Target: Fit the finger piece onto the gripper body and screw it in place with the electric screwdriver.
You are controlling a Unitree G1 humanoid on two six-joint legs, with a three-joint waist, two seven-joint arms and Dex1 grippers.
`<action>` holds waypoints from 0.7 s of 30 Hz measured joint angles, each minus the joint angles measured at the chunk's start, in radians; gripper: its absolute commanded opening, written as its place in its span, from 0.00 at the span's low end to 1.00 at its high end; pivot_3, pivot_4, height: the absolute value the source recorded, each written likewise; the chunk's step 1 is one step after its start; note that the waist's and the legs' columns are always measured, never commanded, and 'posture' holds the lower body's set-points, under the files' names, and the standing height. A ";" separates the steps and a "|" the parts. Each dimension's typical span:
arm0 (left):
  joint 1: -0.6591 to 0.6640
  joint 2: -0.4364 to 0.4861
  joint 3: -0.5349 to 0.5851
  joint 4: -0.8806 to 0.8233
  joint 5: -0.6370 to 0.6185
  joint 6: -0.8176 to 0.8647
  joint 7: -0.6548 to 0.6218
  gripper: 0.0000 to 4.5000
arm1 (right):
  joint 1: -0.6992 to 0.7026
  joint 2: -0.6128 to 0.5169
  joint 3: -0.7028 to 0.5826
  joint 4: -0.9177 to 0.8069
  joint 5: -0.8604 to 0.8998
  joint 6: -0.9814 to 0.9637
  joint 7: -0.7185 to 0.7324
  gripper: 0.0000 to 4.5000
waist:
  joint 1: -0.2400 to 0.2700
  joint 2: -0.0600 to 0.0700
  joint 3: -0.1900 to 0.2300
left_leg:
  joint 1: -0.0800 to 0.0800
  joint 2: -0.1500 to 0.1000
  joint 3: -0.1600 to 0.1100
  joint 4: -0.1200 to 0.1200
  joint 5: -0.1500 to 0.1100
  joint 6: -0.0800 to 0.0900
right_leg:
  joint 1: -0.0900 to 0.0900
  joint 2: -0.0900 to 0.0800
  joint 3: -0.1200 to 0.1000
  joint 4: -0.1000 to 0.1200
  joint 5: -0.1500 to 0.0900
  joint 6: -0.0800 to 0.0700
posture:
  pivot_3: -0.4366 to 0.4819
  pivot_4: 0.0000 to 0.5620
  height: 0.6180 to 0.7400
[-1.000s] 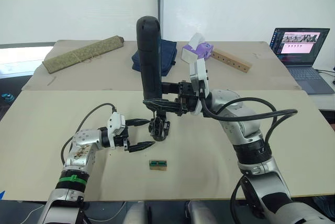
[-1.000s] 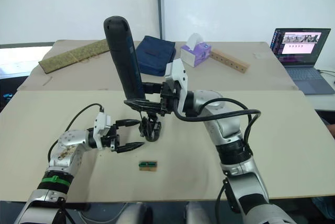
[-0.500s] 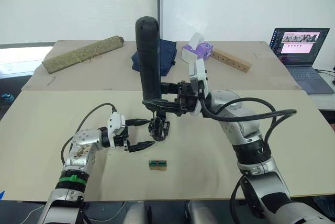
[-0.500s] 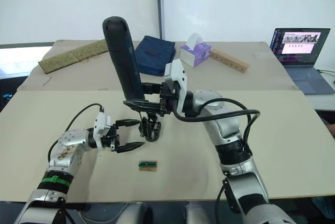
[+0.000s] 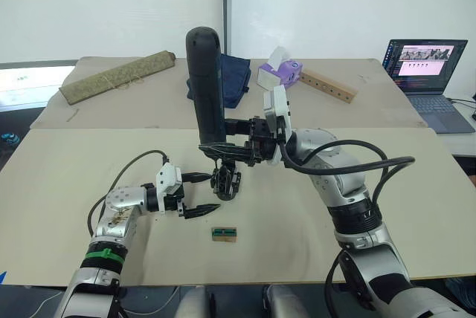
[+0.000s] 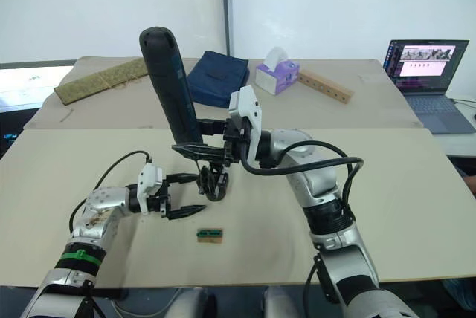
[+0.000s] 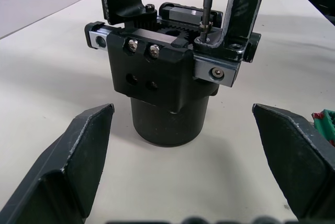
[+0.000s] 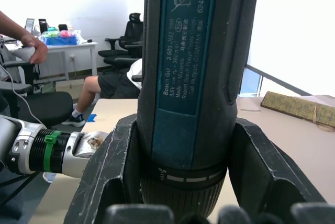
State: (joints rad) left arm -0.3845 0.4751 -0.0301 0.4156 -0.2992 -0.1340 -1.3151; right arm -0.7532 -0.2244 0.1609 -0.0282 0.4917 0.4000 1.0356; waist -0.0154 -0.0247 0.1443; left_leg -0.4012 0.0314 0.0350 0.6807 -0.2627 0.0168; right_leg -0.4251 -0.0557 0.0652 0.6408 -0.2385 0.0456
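Driving a screw into the compact black gripper body (image 5: 225,182).
Right gripper (image 5: 225,147) clamps the long matte-black electric screwdriver (image 5: 207,88) upright for its bit; left gripper (image 5: 201,195) waits beside, fingers wide.

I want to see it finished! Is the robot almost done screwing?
Partly. The finger piece already stands on the gripper body. The right tool holds the electric screwdriver, bit on a screw. The left tool waits open beside it. Tightening remains.

"Bosch", "3,6V" and "624203155" on the electric screwdriver (image 8: 193,51) label.
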 measured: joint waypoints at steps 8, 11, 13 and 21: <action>-0.024 -0.031 -0.029 0.051 0.028 -0.023 0.021 1.00 | 0.000 -0.001 0.000 0.001 -0.001 0.000 0.001 0.43 | 0.000 0.000 0.000 | 0.000 0.000 0.000 0.000 0.000 0.000 | 0.000 0.000 0.000 0.000 0.000 0.000 | 0.48 0.27 1.00; -0.051 -0.040 -0.033 0.079 0.044 -0.038 0.034 1.00 | 0.001 -0.001 0.000 0.005 -0.003 0.000 0.002 0.43 | 0.000 0.000 0.000 | 0.000 0.000 0.001 0.000 0.000 0.000 | 0.000 0.000 0.000 0.000 0.000 0.000 | 0.48 0.27 1.00; -0.064 -0.051 -0.034 0.099 0.047 -0.041 0.038 1.00 | 0.001 -0.001 0.000 0.006 -0.003 0.000 0.001 0.43 | 0.000 0.000 0.000 | 0.000 0.000 0.001 0.000 0.000 0.000 | 0.000 0.000 0.000 0.000 0.000 0.000 | 0.48 0.27 1.00; -0.119 -0.081 -0.061 0.180 0.069 -0.074 0.036 1.00 | 0.001 -0.001 0.000 0.006 -0.003 0.000 0.001 0.43 | 0.000 0.000 0.000 | 0.000 -0.001 0.001 0.000 0.000 0.000 | 0.000 0.000 0.000 0.000 0.000 0.000 | 0.48 0.27 1.00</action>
State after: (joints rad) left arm -0.5035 0.3942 -0.0909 0.5954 -0.2301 -0.2076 -1.2790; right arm -0.7527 -0.2256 0.1611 -0.0223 0.4892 0.3998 1.0364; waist -0.0151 -0.0247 0.1443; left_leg -0.4013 0.0309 0.0361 0.6809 -0.2626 0.0168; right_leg -0.4249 -0.0556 0.0652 0.6408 -0.2385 0.0456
